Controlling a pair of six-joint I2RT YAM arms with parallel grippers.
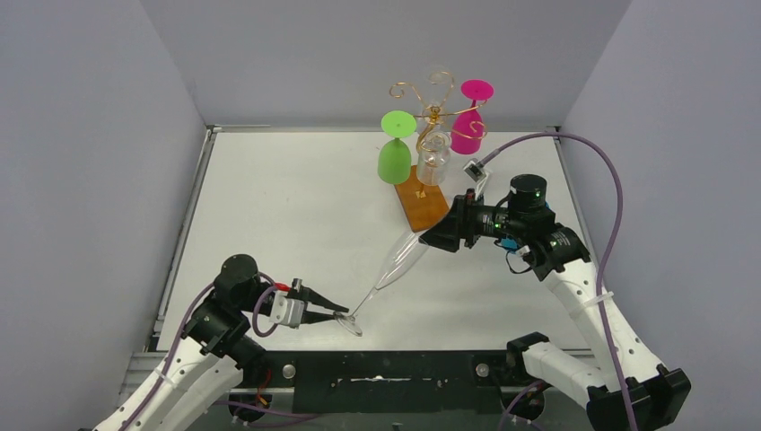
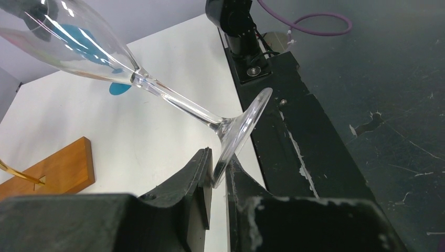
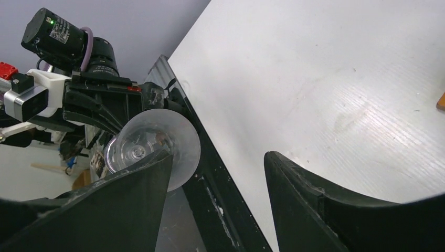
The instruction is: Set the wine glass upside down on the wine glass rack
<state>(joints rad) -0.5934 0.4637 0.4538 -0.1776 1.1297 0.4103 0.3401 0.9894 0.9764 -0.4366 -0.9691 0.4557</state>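
A clear, long-stemmed wine glass (image 1: 390, 265) lies tilted above the table, foot near the front edge and bowl pointing up toward the rack. My left gripper (image 1: 339, 312) is shut on the rim of its foot (image 2: 241, 131). My right gripper (image 1: 432, 238) is open at the bowl's mouth. In the right wrist view the glass (image 3: 152, 139) shows end-on beside the left finger, not between the fingers (image 3: 294, 184). The wine glass rack (image 1: 435, 112) is gold wire on a wooden base (image 1: 422, 202), behind the glass.
A green glass (image 1: 395, 154), a pink glass (image 1: 468, 126) and a clear glass (image 1: 432, 160) hang upside down on the rack. The black front rail (image 1: 386, 368) runs below the glass foot. Grey walls close in the table on three sides.
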